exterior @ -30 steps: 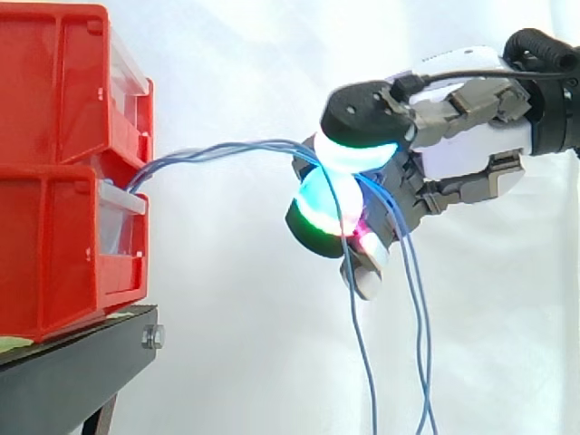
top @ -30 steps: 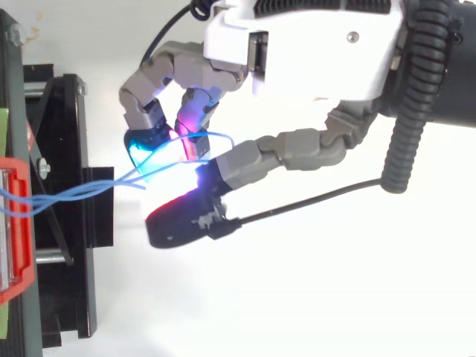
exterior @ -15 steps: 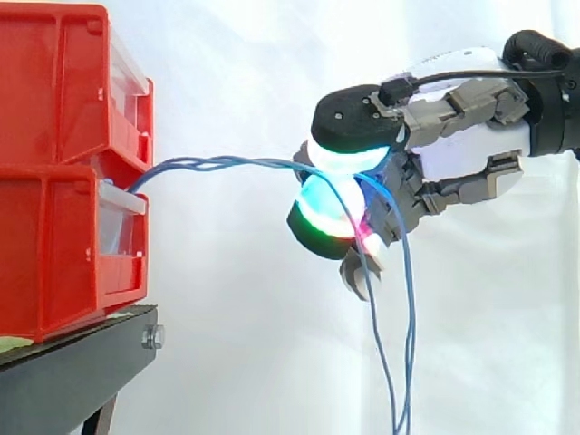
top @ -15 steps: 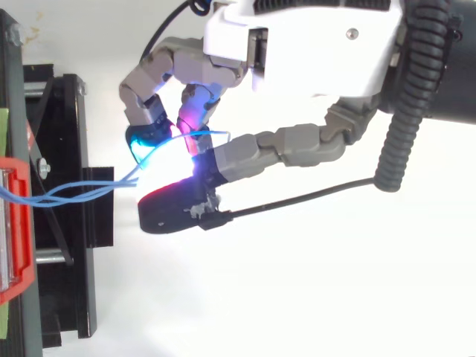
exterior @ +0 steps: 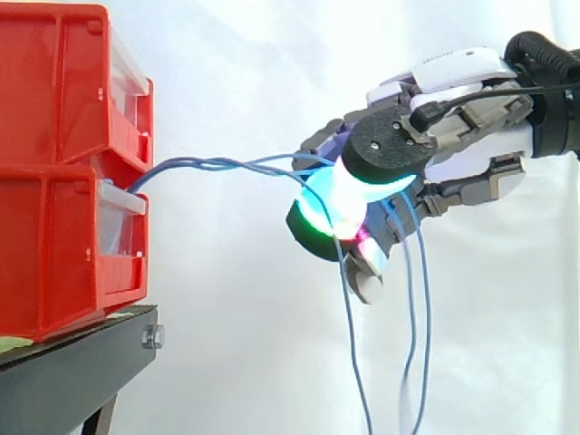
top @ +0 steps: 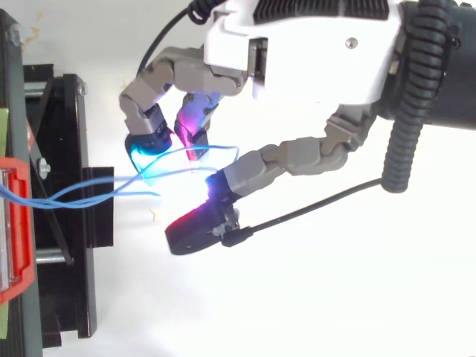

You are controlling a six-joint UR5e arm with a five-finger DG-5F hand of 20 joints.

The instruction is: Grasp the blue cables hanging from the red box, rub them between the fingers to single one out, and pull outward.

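Side view, nearest the camera: the hand shows its thumb pad centre-right, black back outward. It covers the spot where the blue cables meet the glowing fingertips behind it. Top view: the thumb stands apart from the curled fingers and the cables run through the glowing gap between them, not hooked round the fingers. The loosely twisted bundle runs left to the red box, entering just above its clear drawer; its origin inside is hidden. Below the hand, strands hang down, cut off at the bottom edge. The box is cropped at left and sits on the black stand, lower left. The white curtain is behind everything.
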